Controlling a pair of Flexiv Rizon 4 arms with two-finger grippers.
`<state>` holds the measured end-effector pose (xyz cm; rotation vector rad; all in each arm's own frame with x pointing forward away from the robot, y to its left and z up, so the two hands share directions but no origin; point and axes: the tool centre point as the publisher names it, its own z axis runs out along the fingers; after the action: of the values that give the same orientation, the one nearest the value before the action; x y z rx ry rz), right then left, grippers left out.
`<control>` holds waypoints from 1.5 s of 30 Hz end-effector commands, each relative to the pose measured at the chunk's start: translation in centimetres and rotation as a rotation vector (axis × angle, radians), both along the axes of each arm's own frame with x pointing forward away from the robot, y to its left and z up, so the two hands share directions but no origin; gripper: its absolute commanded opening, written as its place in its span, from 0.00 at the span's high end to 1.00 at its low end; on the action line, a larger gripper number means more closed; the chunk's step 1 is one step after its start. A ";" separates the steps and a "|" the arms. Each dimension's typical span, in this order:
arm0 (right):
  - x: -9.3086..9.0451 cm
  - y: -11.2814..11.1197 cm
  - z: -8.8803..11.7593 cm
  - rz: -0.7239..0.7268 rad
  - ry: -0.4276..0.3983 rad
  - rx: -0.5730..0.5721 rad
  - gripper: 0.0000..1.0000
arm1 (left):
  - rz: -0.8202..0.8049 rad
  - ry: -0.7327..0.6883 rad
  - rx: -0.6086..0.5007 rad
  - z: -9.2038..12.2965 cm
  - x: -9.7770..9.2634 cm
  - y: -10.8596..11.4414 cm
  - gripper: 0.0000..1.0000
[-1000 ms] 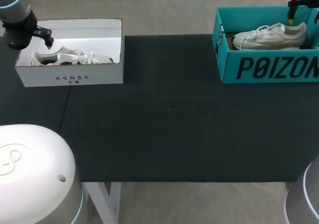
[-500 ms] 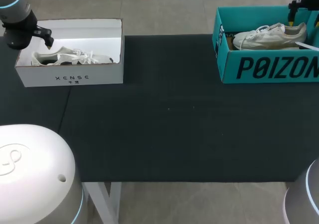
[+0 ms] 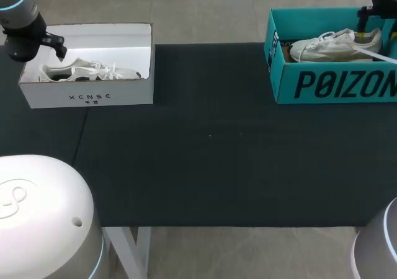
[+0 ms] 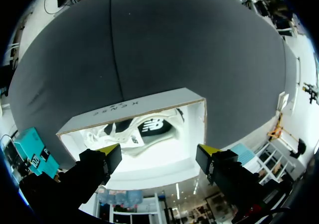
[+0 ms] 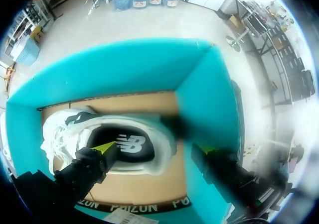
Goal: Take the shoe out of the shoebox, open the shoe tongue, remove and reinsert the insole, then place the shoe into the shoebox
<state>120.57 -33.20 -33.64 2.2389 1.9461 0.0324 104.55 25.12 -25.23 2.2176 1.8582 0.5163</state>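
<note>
Two shoeboxes stand at the table's far corners. The white shoebox (image 3: 87, 96) at the far left holds a white shoe (image 3: 90, 72). My left arm (image 3: 23, 34) hangs above that box's left end. In the left wrist view my left gripper (image 4: 159, 154) is open above the white shoebox (image 4: 192, 129), with the white shoe (image 4: 144, 128) below and ahead of it. The teal shoebox (image 3: 335, 84) at the far right holds a cream shoe (image 3: 332, 46). My right gripper (image 3: 376, 26) is open over its heel. In the right wrist view my right gripper (image 5: 152, 152) straddles the cream shoe (image 5: 124, 144) inside the teal shoebox (image 5: 207, 99).
The dark table mat (image 3: 211, 142) stretches between the two boxes and down to the near edge. A thin white strip (image 3: 379, 56) lies by the cream shoe's heel, over the teal box's front wall.
My right gripper has dropped slightly toward the cream shoe's heel. The thin white strip has come into view by the heel. The left arm has not moved.
</note>
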 end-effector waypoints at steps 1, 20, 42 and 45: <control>1.0 0.0 -0.6 -0.001 0.031 0.005 0.00 | 0.000 0.000 0.001 0.0 0.0 0.0 0.00; 1.4 -0.4 -0.5 -0.009 0.027 -0.001 0.31 | 0.000 0.000 0.001 0.0 0.0 0.0 0.00; 0.3 -1.1 1.0 -0.017 -0.002 -0.005 1.00 | 0.000 0.000 0.001 0.0 0.0 0.0 0.00; -0.3 -1.2 2.3 -0.022 -0.019 -0.001 1.00 | 0.000 0.000 0.001 0.0 0.0 0.0 0.00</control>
<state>121.33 -34.32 -32.88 2.2518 1.9150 0.0355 104.54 25.13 -25.23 2.2176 1.8583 0.5162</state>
